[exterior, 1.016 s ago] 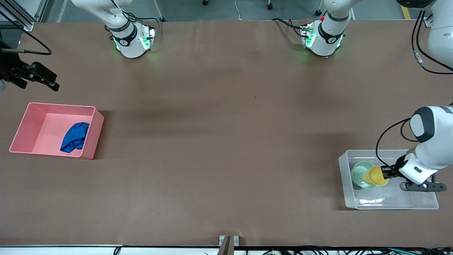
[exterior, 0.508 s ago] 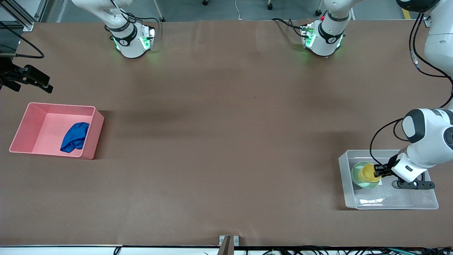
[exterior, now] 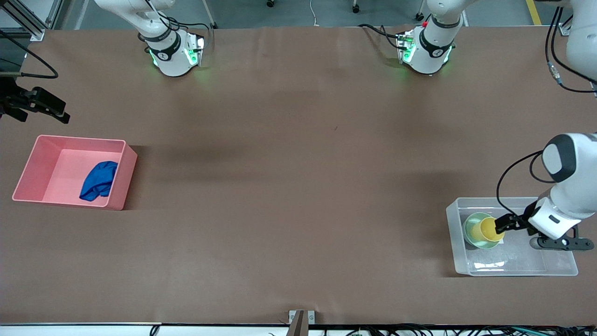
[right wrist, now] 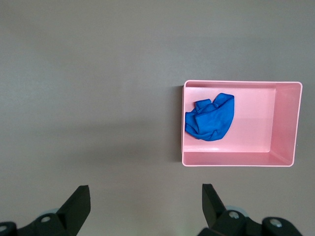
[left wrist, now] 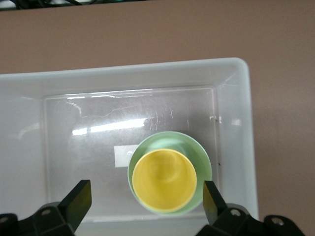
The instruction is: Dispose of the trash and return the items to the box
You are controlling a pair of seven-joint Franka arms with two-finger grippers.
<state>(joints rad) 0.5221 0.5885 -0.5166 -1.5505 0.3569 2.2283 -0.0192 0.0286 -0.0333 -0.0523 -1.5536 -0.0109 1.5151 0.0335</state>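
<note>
Front view: the blue cloth wad (exterior: 98,181) lies in the pink bin (exterior: 28,175) at the right arm's end; the yellow cup (exterior: 486,229) sits nested in the pale green bowl (exterior: 470,229) inside the clear tub (exterior: 513,263); the left gripper (exterior: 506,224) hovers just beside the cup; the right gripper (exterior: 44,106) waits over bare table near the bin.

Left wrist view: the fingers (left wrist: 78,200) stand wide apart around the cup (left wrist: 164,180), holding nothing; a careless lift could clip its rim and topple the stack.

Right wrist view: the fingers (right wrist: 78,202) are spread and empty over bare table beside the bin (right wrist: 285,123); little risk there.

A blue cloth wad (right wrist: 209,118) lies in the pink bin (right wrist: 283,123) on the brown table (right wrist: 88,88)
</note>
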